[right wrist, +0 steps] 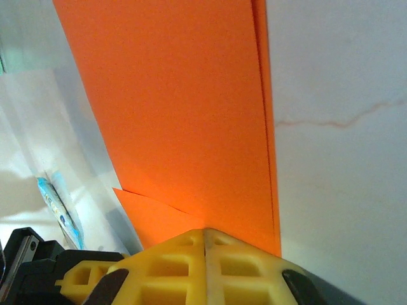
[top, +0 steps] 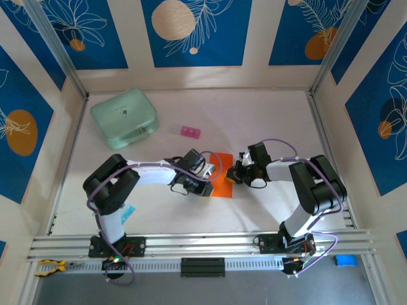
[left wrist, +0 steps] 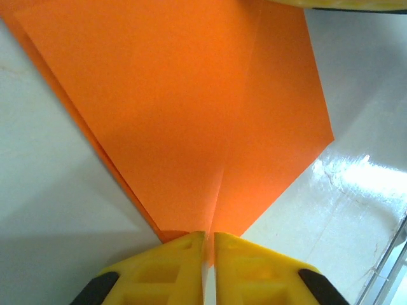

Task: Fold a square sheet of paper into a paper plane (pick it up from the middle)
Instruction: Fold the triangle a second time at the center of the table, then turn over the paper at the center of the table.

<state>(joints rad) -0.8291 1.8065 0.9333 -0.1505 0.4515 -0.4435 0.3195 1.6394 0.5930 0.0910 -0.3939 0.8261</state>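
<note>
paper: the thin bright orange sheet of paper (top: pixel 222 180) is already partly folded, lying mid-table between my two arms. In the left wrist view (left wrist: pixel 191 114) I see layered edges on the left and a centre crease running down to a point at the jaws.
left gripper: left gripper (left wrist: pixel 208 244) has its yellow jaws slightly open at the pointed corner of the orange paper, right on the crease line.
right gripper: right gripper (right wrist: pixel 205 236) has its jaws fully together on an edge of the same paper; the right wrist view shows a stacked double edge down the right side and a small flap poking out at lower left.
step: my read is we're mid-fold, somewhere in the middle of the job, not a dart shape yet. The right arm is pinning the paper for a crease.
next move: I'd guess one side has to stay clamped as an anchor while the other carries its layer over and presses it flat. Edges need to line up or the crease goes crooked.
risk: thin paper, one pinch, so pulling could tear or skew it.
other stuff: mint-green rounded case (top: pixel 124 117) and small pink block (top: pixel 189 132) sit close together at the far side of the white table (top: pixel 273 121).
</note>
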